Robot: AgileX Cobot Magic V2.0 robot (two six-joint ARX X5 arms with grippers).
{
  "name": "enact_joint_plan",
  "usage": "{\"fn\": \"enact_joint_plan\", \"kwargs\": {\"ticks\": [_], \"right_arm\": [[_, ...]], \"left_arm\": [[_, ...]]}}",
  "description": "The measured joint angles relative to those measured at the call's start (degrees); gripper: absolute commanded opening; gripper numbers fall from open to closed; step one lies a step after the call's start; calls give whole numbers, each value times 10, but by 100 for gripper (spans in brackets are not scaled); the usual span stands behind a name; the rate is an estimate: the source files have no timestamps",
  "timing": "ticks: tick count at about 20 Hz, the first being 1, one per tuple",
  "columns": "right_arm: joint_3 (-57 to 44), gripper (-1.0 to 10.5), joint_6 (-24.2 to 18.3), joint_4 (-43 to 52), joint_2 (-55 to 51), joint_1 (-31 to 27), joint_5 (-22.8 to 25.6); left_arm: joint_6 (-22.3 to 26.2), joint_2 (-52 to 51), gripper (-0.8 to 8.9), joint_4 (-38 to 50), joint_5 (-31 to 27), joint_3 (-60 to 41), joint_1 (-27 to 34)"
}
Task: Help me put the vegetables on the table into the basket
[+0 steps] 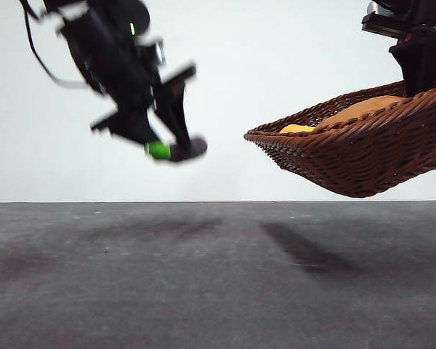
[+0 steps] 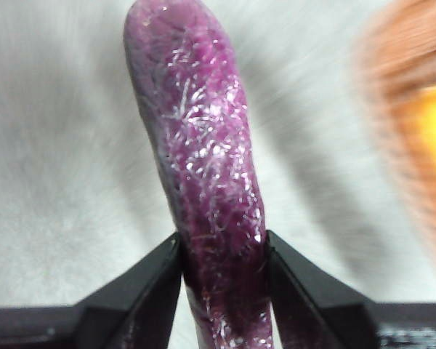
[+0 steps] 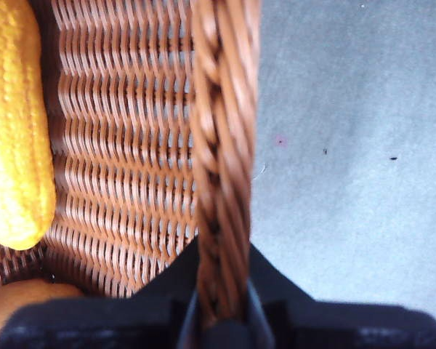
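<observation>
While your right gripper (image 3: 221, 309) pinches the basket (image 1: 363, 156) by its braided rim and holds it tilted in the air above the table (image 1: 218, 276), your left gripper (image 1: 180, 149) clamps the purple piece (image 2: 207, 182) aloft, well apart from the basket. The yellow oval (image 3: 14, 123) and the orange one (image 1: 367, 107) lie inside the basket.

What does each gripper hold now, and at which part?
The left gripper holds the purple vegetable near one end. The right gripper clamps the basket by its braided rim, holding it above the table.
</observation>
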Motion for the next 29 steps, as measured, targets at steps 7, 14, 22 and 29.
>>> {"fn": "enact_joint_plan", "kwargs": {"ticks": [7, 14, 22, 29], "right_arm": [[0, -8, 28, 1, 0, 2, -7], [0, -8, 40, 0, 0, 37, -28], [0, -8, 25, 2, 0, 86, -101], [0, -8, 21, 0, 0, 94, -104]], "left_arm": [[3, -112, -4, -108, 0, 0, -84], [-13, -108, -4, -42, 0, 0, -204], [-69, -95, 27, -18, -31, 0, -213], [-79, -95, 539, -7, -31, 0, -212]]}}
